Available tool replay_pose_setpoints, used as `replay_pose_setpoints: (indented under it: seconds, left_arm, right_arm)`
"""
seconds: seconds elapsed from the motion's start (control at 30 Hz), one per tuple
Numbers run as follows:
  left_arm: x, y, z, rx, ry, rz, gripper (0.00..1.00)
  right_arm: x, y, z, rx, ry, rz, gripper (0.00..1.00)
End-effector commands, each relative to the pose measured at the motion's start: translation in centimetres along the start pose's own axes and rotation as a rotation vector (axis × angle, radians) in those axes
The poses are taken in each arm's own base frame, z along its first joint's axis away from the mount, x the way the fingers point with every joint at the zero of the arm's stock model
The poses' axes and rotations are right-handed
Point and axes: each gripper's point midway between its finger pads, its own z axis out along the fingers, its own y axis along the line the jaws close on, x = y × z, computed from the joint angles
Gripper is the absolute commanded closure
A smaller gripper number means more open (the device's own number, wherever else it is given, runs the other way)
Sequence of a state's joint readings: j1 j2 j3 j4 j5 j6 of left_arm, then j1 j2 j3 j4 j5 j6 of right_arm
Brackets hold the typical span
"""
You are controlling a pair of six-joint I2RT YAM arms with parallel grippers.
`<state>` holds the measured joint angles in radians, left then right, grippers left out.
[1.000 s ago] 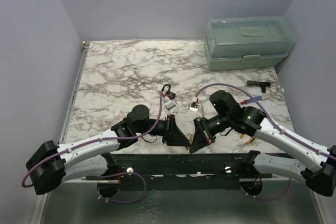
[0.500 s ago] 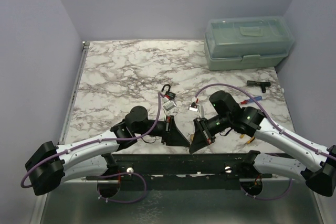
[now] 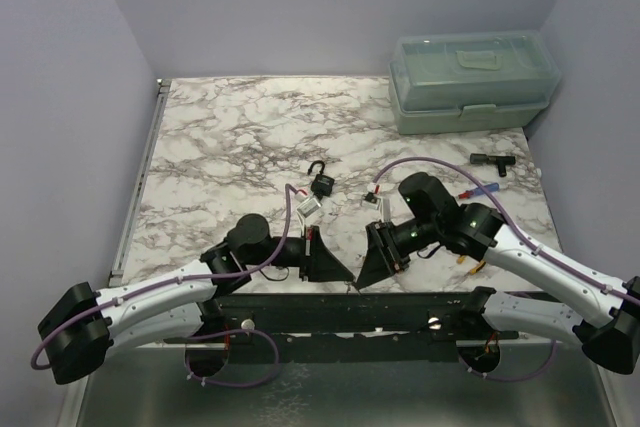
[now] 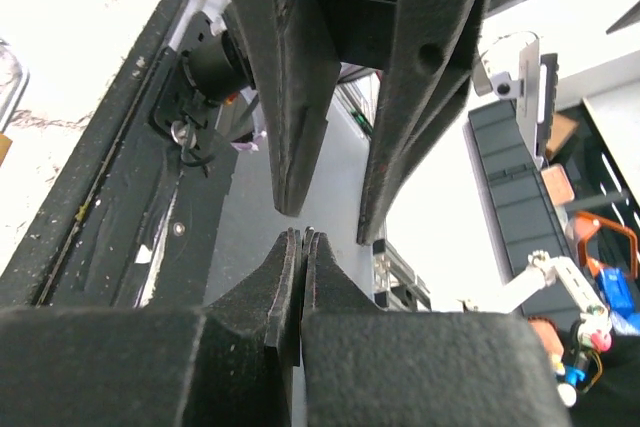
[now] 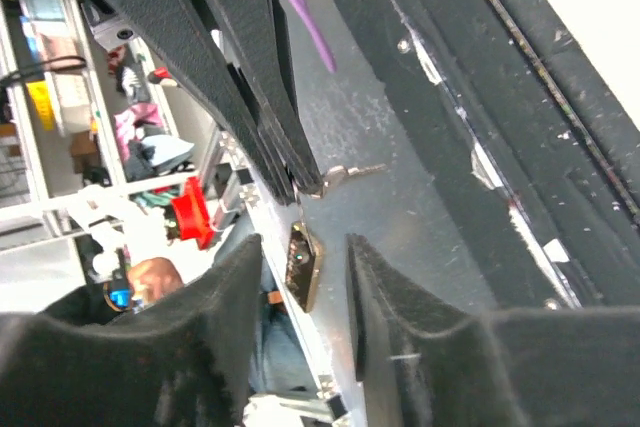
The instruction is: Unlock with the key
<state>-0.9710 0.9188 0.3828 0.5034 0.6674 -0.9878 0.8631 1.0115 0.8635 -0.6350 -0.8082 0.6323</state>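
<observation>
A small black padlock [image 3: 322, 183] lies on the marble table [image 3: 230, 137] with its shackle raised, just beyond both grippers. My left arm's white camera shows beside it. My left gripper [image 3: 340, 269] is shut at the table's near edge; in the right wrist view a small silver key [image 5: 345, 175] sticks out of its closed tips. In the left wrist view [image 4: 302, 237] only a thin metal edge shows between the jaws. My right gripper [image 3: 368, 272] faces the left one, open and empty, with a clear gap between its fingers [image 5: 300, 252]. It also shows in the left wrist view [image 4: 325, 212].
A pale green toolbox [image 3: 472, 82] stands at the back right. A black T-shaped tool [image 3: 491, 160] and a red-and-blue pen [image 3: 480, 190] lie at the right. A black rail [image 3: 340, 307] runs along the near edge below the grippers.
My left arm has drawn back to the left and towards the near edge. Its white camera now shows left of the padlock. The right arm has barely moved.
</observation>
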Motion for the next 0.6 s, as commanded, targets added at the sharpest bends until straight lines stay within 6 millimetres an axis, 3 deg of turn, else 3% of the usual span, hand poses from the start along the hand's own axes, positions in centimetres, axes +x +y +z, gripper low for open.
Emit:
replay_pose_setpoints:
  seconds: [0.0,0.43,0.57]
  left_arm:
    - [-1.4,0.5,-0.8,-0.046,-0.14,-0.012,1.0]
    - [-4.5,1.8,-4.4,-0.102,-0.485,-0.115,1.0]
    - [-5.0,2.2,-5.5,-0.095,-0.572,-0.157,1.0]
  right_arm:
    - [-1.6,0.5,-0.6,0.041,-0.086,-0.028,0.52]
    - [-4.5,-1.9,-1.5,0.178,-0.343,0.079,0.5]
    - [-6.0,0.2,-1.9,0.069,-0.434,0.04,0.5]
